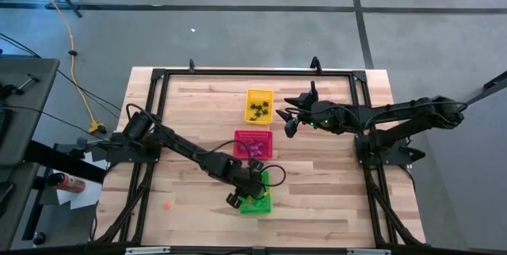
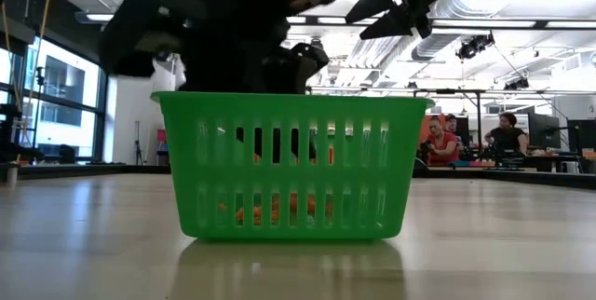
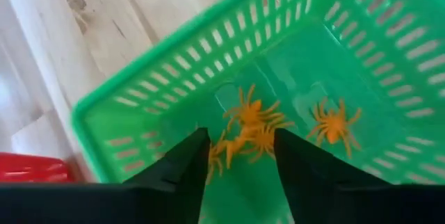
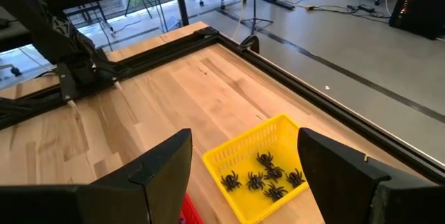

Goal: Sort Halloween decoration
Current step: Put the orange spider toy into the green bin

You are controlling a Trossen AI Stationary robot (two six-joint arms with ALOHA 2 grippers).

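My left gripper [image 3: 240, 140] stands open over the green basket [image 1: 257, 199], pointing steeply down into it. Several orange spider trinkets [image 3: 334, 123] lie on the basket's floor, one cluster [image 3: 250, 130] right below the gap between the fingers. The yellow basket [image 4: 261, 165] holds several black spiders [image 4: 268, 175]. The red basket [image 1: 253, 144] holds purple-pink trinkets [image 1: 257, 150]. My right gripper [image 1: 287, 120] hovers open above the table beside the yellow basket, with nothing between its fingers.
One orange trinket [image 1: 168, 204] lies loose on the wood near the table's front left. The three baskets stand in a row down the table's middle. A black frame [image 1: 158, 77] runs round the tabletop. People [image 2: 445, 142] sit in the room beyond.
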